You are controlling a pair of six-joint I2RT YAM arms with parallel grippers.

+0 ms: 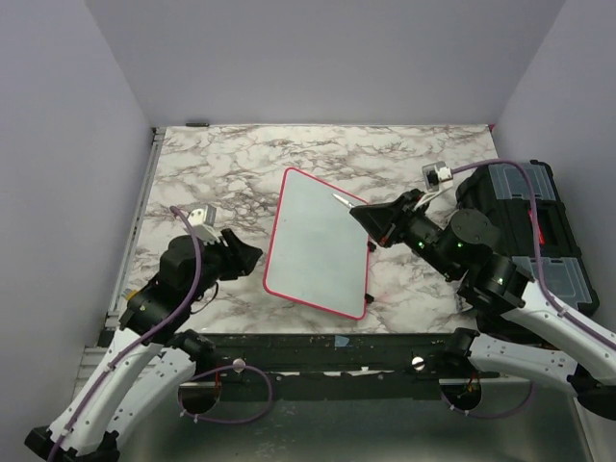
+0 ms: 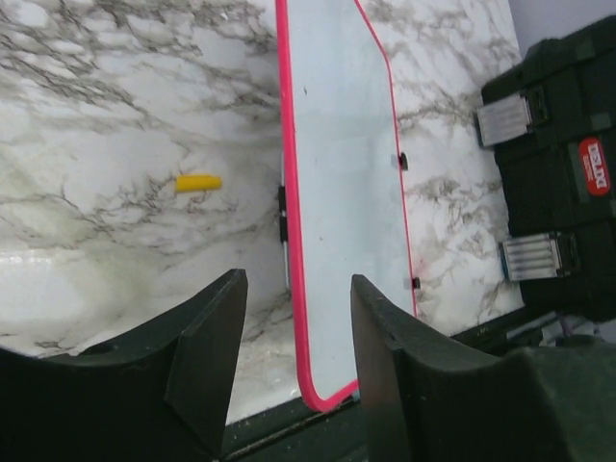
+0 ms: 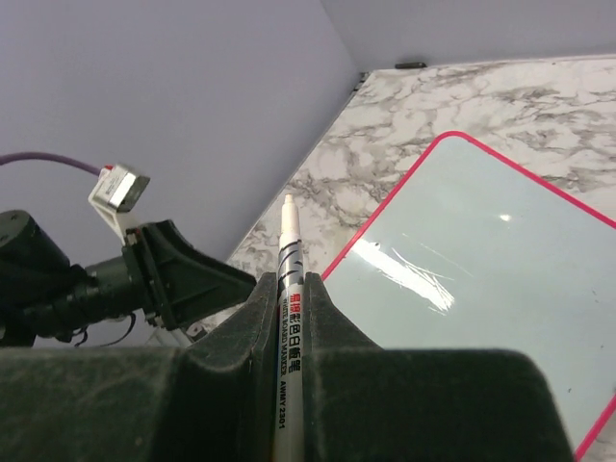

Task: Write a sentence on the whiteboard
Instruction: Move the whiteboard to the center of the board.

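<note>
Pink-red trim frames the whiteboard (image 1: 318, 245), which lies flat in the middle of the marble table (image 1: 212, 164). Its long axis runs from my near edge toward the far wall, a little askew. My right gripper (image 1: 366, 219) is clamped tight on a marker (image 3: 288, 252). It hangs over the board's far right edge with the tip aimed out across the white surface, so the writing arm is the nearer one, and I judge it need only go down and leftward. My left gripper (image 1: 248, 256) stands about half open and empty, just beside the board's left long edge.

I can make out no writing on the board. The marker barrel carries red Chinese characters and a code that looks to end in 2301. A yellow cap (image 2: 197, 182) lies loose left of the board. The red label (image 2: 595, 166) on the black toolbox (image 1: 539, 231) has white lettering that looks to begin with DE.
</note>
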